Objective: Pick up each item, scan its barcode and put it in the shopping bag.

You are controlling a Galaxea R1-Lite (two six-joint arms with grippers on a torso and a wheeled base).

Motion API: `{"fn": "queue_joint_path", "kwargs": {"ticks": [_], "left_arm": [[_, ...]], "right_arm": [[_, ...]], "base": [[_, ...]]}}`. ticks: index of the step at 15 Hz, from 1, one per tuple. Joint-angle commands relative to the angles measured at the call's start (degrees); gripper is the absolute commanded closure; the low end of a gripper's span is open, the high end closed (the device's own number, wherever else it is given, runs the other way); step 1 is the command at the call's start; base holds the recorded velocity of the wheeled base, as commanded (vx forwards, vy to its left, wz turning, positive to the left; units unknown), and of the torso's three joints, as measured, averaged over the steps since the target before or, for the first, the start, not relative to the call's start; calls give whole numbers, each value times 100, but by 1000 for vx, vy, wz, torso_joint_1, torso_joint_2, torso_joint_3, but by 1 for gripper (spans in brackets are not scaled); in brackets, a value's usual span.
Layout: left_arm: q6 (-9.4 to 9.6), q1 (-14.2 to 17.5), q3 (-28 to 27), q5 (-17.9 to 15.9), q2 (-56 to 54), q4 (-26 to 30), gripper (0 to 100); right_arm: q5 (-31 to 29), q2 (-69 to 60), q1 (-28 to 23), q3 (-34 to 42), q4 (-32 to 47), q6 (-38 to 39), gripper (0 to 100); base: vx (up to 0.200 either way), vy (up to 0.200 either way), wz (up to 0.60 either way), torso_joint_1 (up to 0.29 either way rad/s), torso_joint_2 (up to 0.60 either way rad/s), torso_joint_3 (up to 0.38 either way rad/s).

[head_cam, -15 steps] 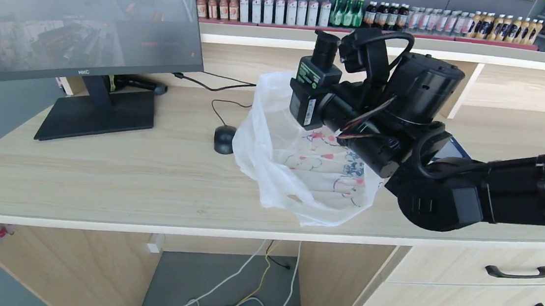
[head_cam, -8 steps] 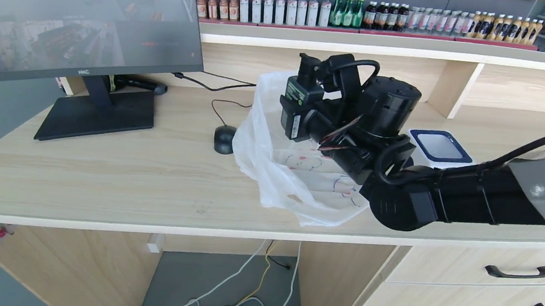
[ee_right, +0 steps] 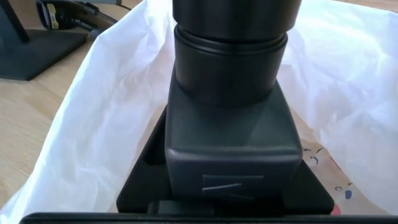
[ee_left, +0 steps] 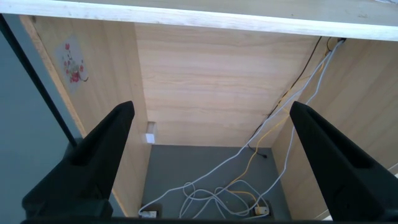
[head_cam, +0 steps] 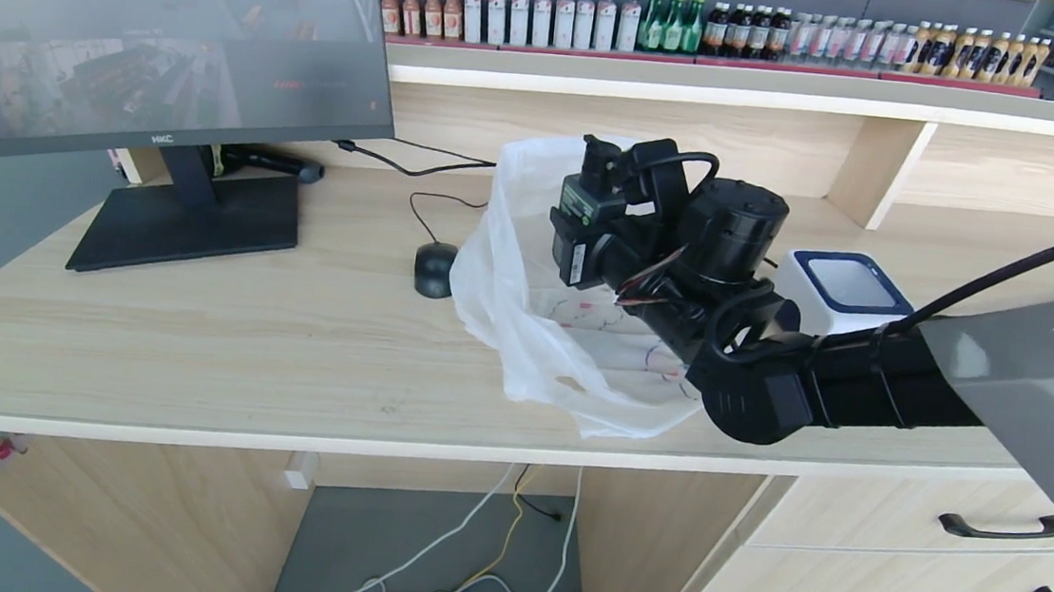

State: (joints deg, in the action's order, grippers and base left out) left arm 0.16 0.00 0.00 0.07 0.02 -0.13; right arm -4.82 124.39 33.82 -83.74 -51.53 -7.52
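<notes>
The dark bottle [head_cam: 581, 220] is gripped in the right end effector [head_cam: 606, 246], which is closed around its squarish body. The bottle is held at the open mouth of the white shopping bag [head_cam: 524, 334], with its long axis roughly upright, cap up and base pointing down into the bag. The bag's rear rim rises behind the cap. In the right wrist view the bottle [ee_right: 230, 124] is flanked on both sides by the film of the bag [ee_right: 87, 130], so the opening is judged to lie straight below the base. The coming move is therefore judged to be a short descent along the bottle's own axis, followed by release. Whether the base touches the bag's floor cannot be told. A scanner [head_cam: 838, 283] stands on the worktop [head_cam: 199, 334] near the bag, on the robot's right of it. The left end effector [ee_left: 211, 158] is spread wide and holds nothing. It hangs below the worktop's edge, well apart from the bag, so the right arm is the nearer.
</notes>
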Motion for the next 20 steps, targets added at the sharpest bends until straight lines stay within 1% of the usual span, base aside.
{"fn": "queue_joint_path", "kwargs": {"ticks": [1,20], "left_arm": [[2,0,0,1,-2,-4,0],[2,0,0,1,-2,-4,0]], "right_arm": [[-2,68,2,-2,3,-21,100],[191,384,37,42,3,-127,100]], "base": [[0,0,0,0,0,0],[0,0,0,0,0,0]]}}
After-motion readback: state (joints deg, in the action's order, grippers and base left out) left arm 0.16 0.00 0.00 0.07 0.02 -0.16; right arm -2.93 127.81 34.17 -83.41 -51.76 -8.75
